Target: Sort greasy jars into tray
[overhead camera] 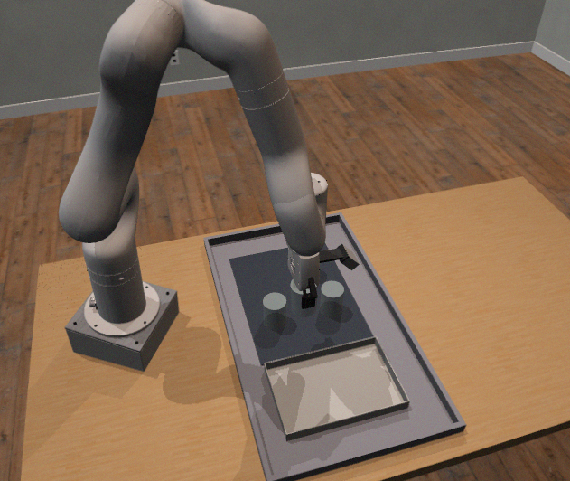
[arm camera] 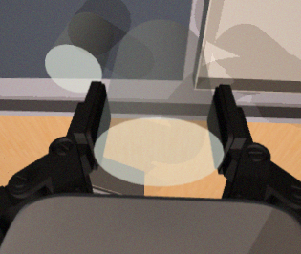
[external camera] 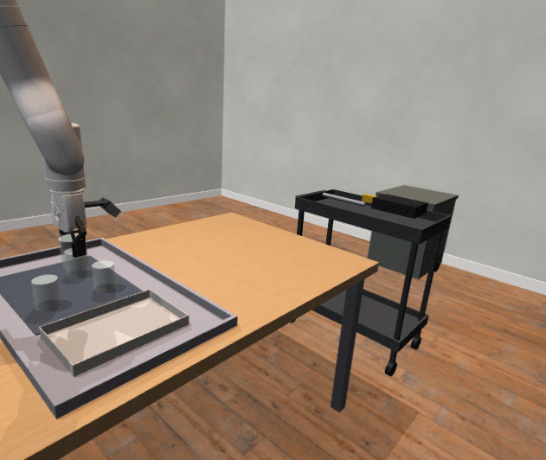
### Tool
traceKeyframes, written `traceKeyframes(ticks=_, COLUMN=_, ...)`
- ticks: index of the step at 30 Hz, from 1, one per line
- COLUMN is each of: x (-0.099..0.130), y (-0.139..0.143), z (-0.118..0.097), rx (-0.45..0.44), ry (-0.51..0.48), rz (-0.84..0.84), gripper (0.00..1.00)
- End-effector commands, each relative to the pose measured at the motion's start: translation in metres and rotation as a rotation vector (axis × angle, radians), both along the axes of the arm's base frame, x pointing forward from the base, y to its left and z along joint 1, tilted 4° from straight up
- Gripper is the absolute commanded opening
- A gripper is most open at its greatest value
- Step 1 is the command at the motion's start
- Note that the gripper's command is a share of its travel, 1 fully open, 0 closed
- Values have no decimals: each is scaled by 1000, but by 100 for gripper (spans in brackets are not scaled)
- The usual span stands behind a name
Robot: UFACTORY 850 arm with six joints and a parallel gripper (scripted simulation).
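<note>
Clamped on a glass jar (arm camera: 159, 152), the end effector (overhead camera: 309, 296) is seen raised above the dark drying mat (overhead camera: 254, 310), its two black fingers pressed against the jar's sides. The jar is carried mouth down and clear of the mat, presumably so that its slipperiness can be judged in the grip or so that it can be moved toward the tray. Three more jars are left standing on the mat: one (overhead camera: 274, 301) toward the arm's base, one (overhead camera: 331, 289) on the far side, and a third (external camera: 67, 242), glimpsed behind the end effector in the exterior view. A shallow tray (overhead camera: 397, 385) with nothing in it is set just beside the mat's near edge, ready for greasy jars. Mat and tray alike are held within a rimmed grey steel top (overhead camera: 419, 356), which rests on a wooden table (overhead camera: 507, 268). A dark cart (external camera: 414, 225) is parked well apart on the floor.
</note>
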State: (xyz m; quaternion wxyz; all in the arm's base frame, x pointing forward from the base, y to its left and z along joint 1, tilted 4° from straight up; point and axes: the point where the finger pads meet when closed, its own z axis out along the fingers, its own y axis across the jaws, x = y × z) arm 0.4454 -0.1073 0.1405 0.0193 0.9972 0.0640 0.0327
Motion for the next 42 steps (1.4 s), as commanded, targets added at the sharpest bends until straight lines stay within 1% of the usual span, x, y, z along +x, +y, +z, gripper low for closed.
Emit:
traceKeyframes(ticks=1, x=6, y=-14, z=1, rx=2, ry=-2, rz=1, gripper=0)
traceKeyframes(ticks=4, x=9, y=-23, z=2, rx=2, ry=-2, rz=1, gripper=0)
traceKeyframes(ticks=6, x=9, y=-23, z=2, rx=2, ry=-2, rz=1, gripper=0)
traceKeyframes(ticks=21, x=26, y=-70, z=5, rx=2, ry=-2, rz=1, gripper=0)
traceKeyframes(ticks=23, x=26, y=-70, z=5, rx=2, ry=-2, rz=1, gripper=0)
traceKeyframes(ticks=38, x=43, y=-117, z=7, rx=2, ry=-2, rz=1, gripper=0)
traceKeyframes(ticks=40, x=43, y=-117, z=7, rx=2, ry=-2, rz=1, gripper=0)
traceKeyframes(ticks=42, x=45, y=-124, z=8, rx=2, ry=-2, rz=1, gripper=0)
